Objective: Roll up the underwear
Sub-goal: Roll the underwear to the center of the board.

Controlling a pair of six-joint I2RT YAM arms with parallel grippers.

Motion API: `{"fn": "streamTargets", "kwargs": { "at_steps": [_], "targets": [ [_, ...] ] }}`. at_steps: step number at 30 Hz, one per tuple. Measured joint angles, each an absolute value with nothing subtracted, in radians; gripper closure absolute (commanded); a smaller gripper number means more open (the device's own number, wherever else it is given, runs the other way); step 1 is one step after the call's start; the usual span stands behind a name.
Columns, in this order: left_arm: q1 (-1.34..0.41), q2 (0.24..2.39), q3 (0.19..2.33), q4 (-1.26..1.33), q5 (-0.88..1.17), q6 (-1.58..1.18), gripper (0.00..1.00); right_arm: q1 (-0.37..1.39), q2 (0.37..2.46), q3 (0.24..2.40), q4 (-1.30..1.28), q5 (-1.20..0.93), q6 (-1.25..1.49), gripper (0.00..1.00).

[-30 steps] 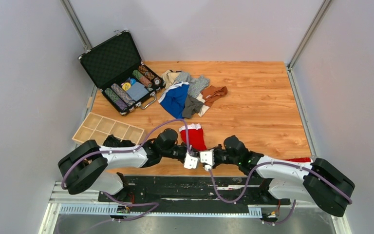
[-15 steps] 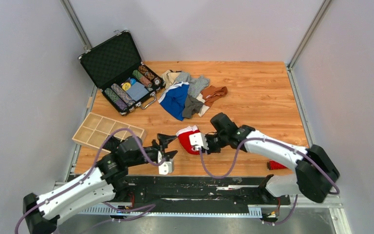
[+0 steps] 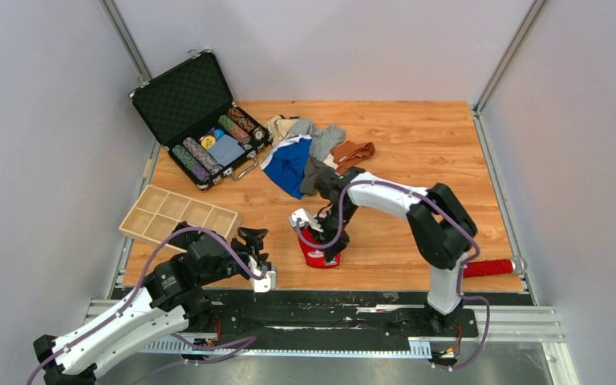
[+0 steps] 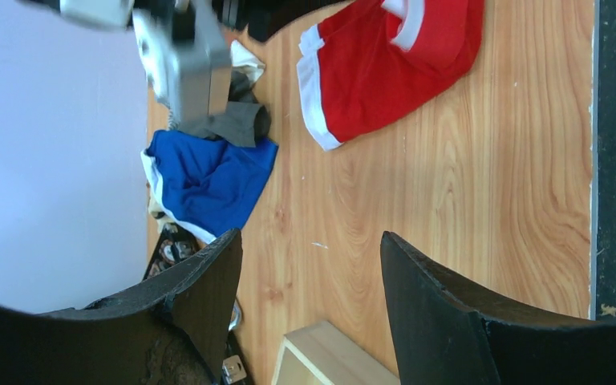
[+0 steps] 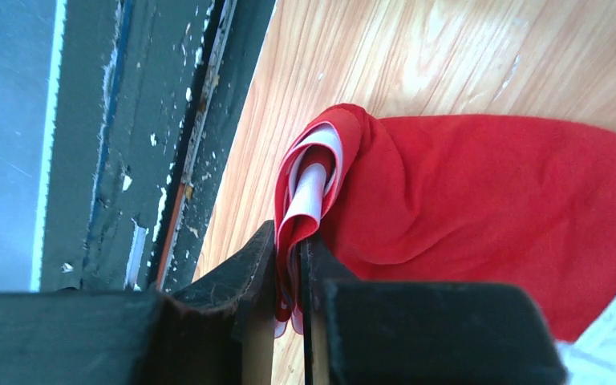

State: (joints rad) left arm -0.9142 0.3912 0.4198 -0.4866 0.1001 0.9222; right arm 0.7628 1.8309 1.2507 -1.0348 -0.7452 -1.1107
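The red underwear (image 3: 314, 255) with white trim lies bunched near the table's front middle. My right gripper (image 3: 326, 244) reaches down from the far side and is shut on its folded edge. In the right wrist view the fingers (image 5: 258, 265) pinch red and white layers (image 5: 311, 180) at the gripper (image 5: 293, 241). My left gripper (image 3: 255, 245) is open and empty, to the left of the garment. In the left wrist view (image 4: 311, 241) the red underwear (image 4: 385, 64) lies ahead. More underwear, blue (image 3: 287, 163), grey, brown and beige, lies piled further back.
An open black case (image 3: 200, 120) with striped poker chips stands at the back left. A wooden divided tray (image 3: 178, 213) lies left of my left gripper. A long red bristly stick (image 3: 489, 267) lies at the front right. The table's front edge is close to the red garment.
My left gripper let go of the red underwear and drew back left, open. My right arm swung round to the far side, holding the garment's edge, and the garment is now bunched.
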Motion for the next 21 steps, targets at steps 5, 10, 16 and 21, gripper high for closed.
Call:
{"fn": "streamTargets", "kwargs": {
  "at_steps": [5, 10, 16, 21],
  "targets": [
    [-0.914, 0.446, 0.42, -0.476, 0.152, 0.995, 0.29, 0.754, 2.078, 1.486, -1.225, -0.813, -1.12, 1.0],
    [-0.914, 0.622, 0.42, -0.377, 0.275, 1.111, 0.29, 0.712, 2.253, 1.561, -1.345, -0.905, -1.073, 1.0],
    [-0.914, 0.896, 0.422, -0.173, 0.428, 1.242, 0.27, 0.635, 2.404, 1.628, -1.457, -1.034, -0.967, 1.0],
    [-0.915, 1.055, 0.419, 0.019, 0.539, 1.333, 0.28, 0.595, 2.486, 1.703, -1.534, -1.061, -0.875, 1.0]
  ]
}}
